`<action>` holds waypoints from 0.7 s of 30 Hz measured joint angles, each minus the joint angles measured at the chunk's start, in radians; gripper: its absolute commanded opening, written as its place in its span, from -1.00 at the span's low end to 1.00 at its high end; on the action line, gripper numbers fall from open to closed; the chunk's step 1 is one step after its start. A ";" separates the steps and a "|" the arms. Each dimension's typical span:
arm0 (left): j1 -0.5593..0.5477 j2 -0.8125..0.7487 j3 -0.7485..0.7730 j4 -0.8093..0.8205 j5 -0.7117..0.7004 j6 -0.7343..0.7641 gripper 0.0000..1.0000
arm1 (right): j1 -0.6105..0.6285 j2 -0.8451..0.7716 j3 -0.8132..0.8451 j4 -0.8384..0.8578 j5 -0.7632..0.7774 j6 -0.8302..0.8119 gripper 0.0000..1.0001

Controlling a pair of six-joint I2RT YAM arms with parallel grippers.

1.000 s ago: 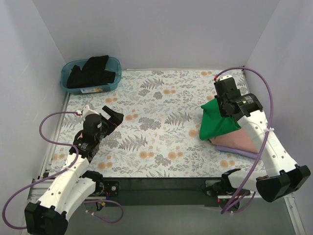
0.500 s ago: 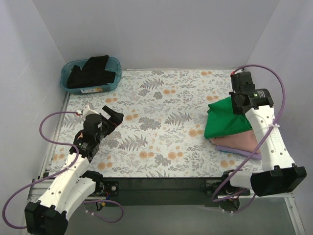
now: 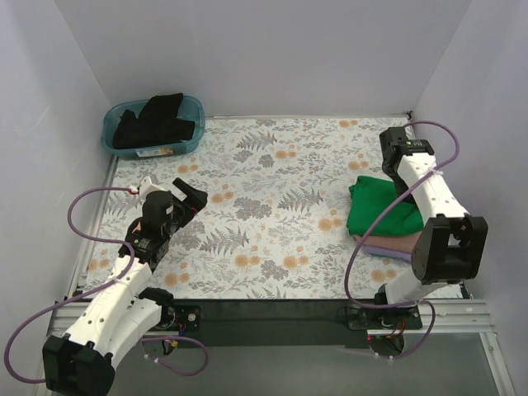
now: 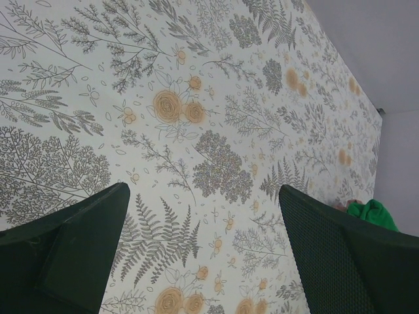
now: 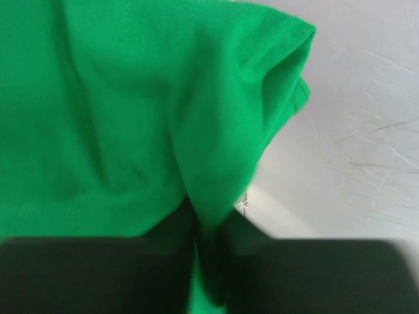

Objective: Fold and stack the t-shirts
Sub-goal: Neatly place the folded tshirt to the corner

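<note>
Landmark: teal tub (image 3: 110,134), at one far corner of the floral counter (image 3: 272,231).
Stack: sits at the counter side opposite the teal tub, nearer the arm bases than the tub is.
Stack order: green t-shirt (image 3: 379,213) on top, salmon pink t-shirt (image 3: 393,244) under it, and a thin edge of the lavender t-shirt (image 3: 386,252) at the bottom.
Right gripper (image 5: 203,261): at the green t-shirt's edge on the side away from the tub. The wrist view shows it pinching a fold of green cloth between closely set fingers.
Reason for hold: judged to be keeping the fold together while the green t-shirt settles square on the stack.
Green t-shirt shape: folded compact, one hem or sleeve lip raised beside the pinch.
Left gripper (image 3: 196,198): spread wide, holding nothing, over bare counter between the tub and the arm bases.
Reason for pose: judged to be parked out of the way.
Black t-shirt (image 3: 157,120): unfolded, heaped inside the teal tub and spilling above its rim.
Progress: three shirts stacked, one not yet done.
Risk: letting go carelessly could drag the green fold open.
</note>
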 measured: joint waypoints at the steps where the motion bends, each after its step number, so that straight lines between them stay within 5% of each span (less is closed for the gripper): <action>1: 0.000 0.000 0.000 0.000 -0.002 0.000 0.96 | -0.005 0.020 -0.013 0.013 0.020 0.005 -0.08; 3: 0.000 0.000 0.000 0.000 -0.005 0.002 0.96 | -0.014 0.052 -0.045 0.035 0.063 0.017 0.37; 4: 0.000 0.000 0.000 0.000 -0.006 0.002 0.96 | -0.018 0.066 -0.060 0.040 0.087 0.030 0.95; 13: 0.000 0.025 0.000 -0.005 -0.017 0.004 0.96 | -0.027 0.050 -0.083 0.097 0.128 0.159 0.97; 17: 0.000 0.036 0.005 -0.018 -0.018 0.006 0.96 | -0.027 -0.150 -0.152 0.245 -0.112 0.148 0.97; 21: 0.000 0.048 0.036 -0.038 0.005 0.005 0.96 | -0.025 -0.453 -0.336 0.450 -0.513 0.116 0.97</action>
